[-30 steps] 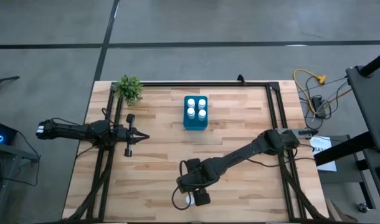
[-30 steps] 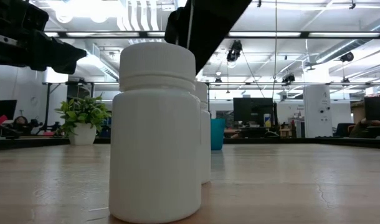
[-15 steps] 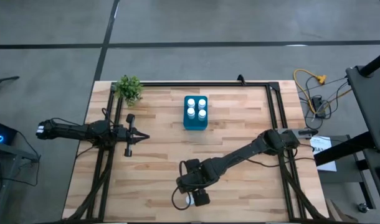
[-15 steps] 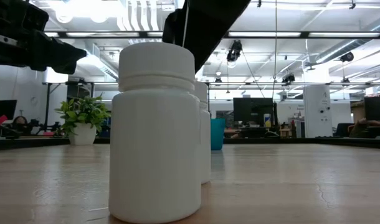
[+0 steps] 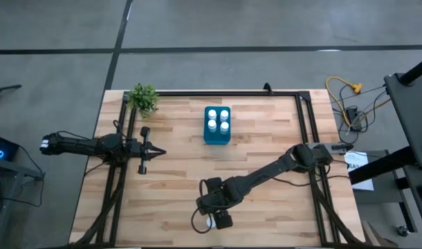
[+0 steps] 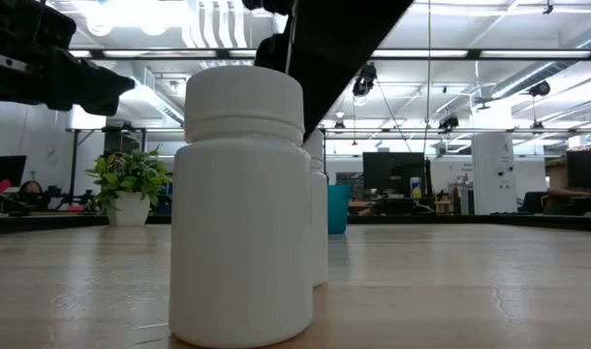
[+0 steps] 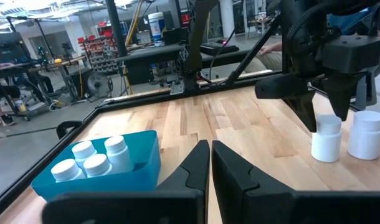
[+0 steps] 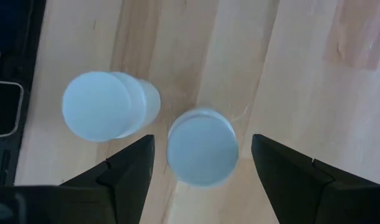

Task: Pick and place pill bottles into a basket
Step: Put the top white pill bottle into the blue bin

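Target bottle: the pill bottle [image 8: 202, 147] stands on the table [image 5: 266, 207] near its front edge, directly under my right gripper [image 8: 201, 163], between my spread fingers and not yet touched.
Handling: I judge it light, rigid and smooth-walled plastic, so it may slip or tip if I pinch off-centre; not fragile.
Where to hold: across the round body just under the cap, one finger on each side.
Axis: long axis upright, cap facing up at my wrist camera.
Neighbour bottle: a second bottle [image 8: 106, 106] stands just beside it, also upright; I cannot tell whether they touch, and my finger must pass between them.
Basket: the teal basket [image 5: 217, 137] sits well apart, toward the table's far middle, with four bottles [image 7: 93, 157] standing inside.
Left gripper: my left gripper [image 7: 210, 163] waits over the table's left side, fingers together.
Plant: a potted plant [image 5: 143, 97] at the far left corner.
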Robot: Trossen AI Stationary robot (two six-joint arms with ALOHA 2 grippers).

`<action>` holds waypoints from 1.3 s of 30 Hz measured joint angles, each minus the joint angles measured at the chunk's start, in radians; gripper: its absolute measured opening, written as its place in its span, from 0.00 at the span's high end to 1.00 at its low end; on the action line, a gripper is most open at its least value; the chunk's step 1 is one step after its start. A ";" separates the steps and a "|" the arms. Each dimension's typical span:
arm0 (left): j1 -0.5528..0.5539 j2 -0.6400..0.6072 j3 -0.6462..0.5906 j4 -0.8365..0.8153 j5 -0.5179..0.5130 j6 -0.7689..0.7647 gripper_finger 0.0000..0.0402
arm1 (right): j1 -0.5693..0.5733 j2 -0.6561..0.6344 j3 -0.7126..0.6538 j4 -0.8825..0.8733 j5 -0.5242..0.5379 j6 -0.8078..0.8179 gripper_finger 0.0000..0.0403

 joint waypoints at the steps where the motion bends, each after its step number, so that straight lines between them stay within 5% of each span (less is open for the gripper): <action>1: 0.000 0.000 0.000 0.000 0.000 0.000 1.00 | 0.000 0.000 -0.003 0.002 0.000 0.000 0.36; 23: 0.000 0.000 0.000 0.000 0.000 0.000 1.00 | 0.000 -0.001 -0.073 0.092 -0.004 0.008 0.37; 34: 0.000 0.000 0.000 0.000 0.000 0.000 1.00 | 0.000 -0.001 -0.076 0.092 -0.014 0.001 0.61; 39: 0.000 0.000 0.000 0.000 0.000 0.000 1.00 | -0.001 -0.001 -0.076 0.092 -0.012 0.001 0.61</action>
